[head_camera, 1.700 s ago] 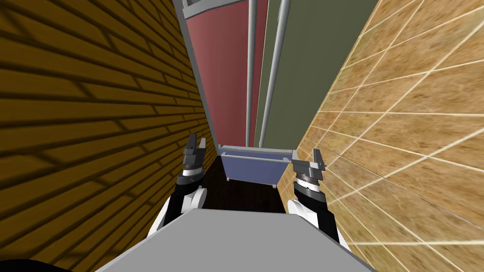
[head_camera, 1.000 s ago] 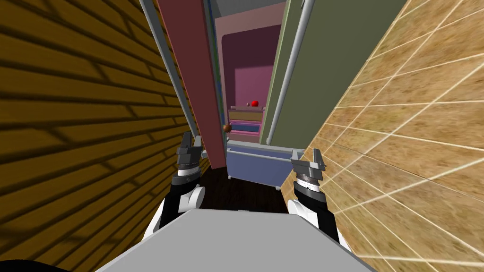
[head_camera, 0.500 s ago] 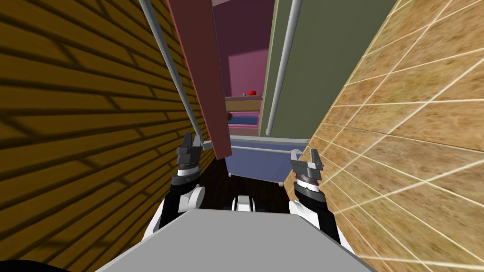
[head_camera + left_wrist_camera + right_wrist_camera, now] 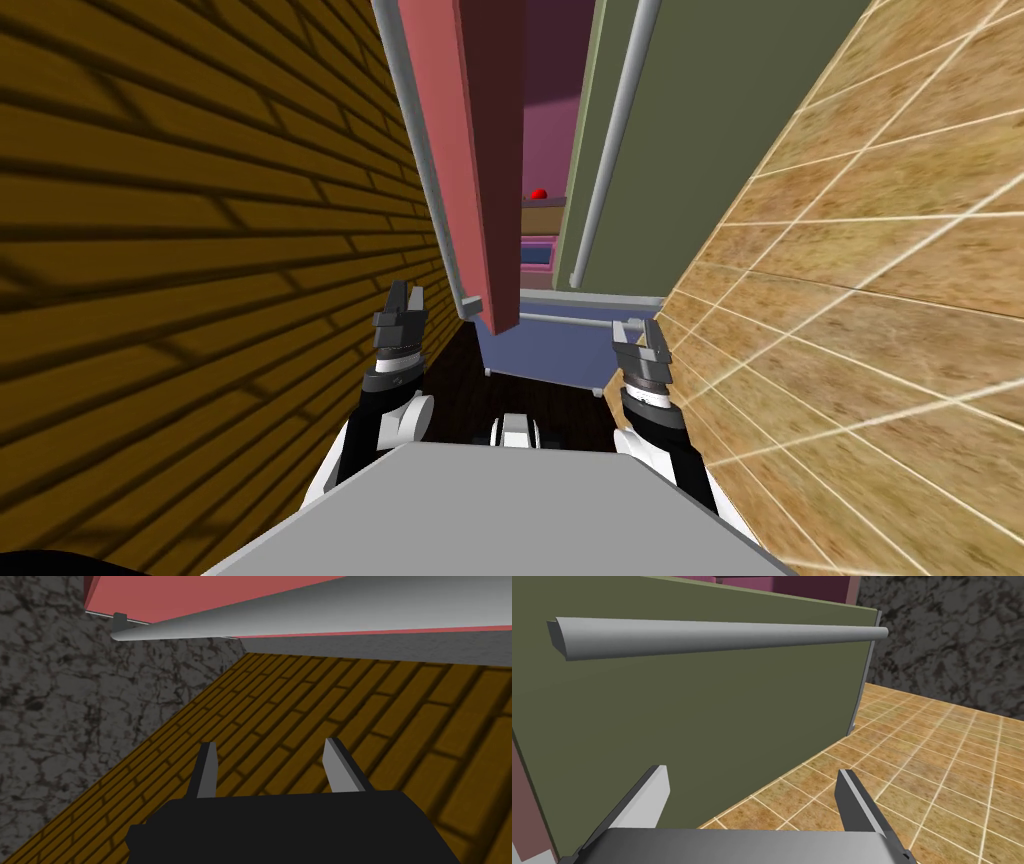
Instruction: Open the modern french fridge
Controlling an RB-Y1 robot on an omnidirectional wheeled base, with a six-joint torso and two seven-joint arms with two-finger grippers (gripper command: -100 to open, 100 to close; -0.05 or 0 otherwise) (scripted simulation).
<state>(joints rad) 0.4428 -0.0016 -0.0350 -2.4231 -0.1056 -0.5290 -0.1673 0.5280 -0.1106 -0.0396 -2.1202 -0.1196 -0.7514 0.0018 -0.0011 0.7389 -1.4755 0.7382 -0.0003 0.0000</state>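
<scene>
The fridge's red left door stands swung out, nearly edge-on to me, with its grey handle bar on the side facing the brick wall. The green right door is shut, its handle upright. Between them the purple inside shows, with a small red item on a shelf. My left gripper is open and holds nothing, just below the red door's handle. My right gripper is open before the green door, below its handle.
A blue bottom drawer with a grey bar sits under the doors. A brown brick wall runs close along my left and a tan tiled surface along my right, leaving a narrow lane of dark floor.
The red door has gone from shut to swung wide, baring the purple inside. My left gripper's fingers have drawn a little closer together. My view has shifted relative to the fridge.
</scene>
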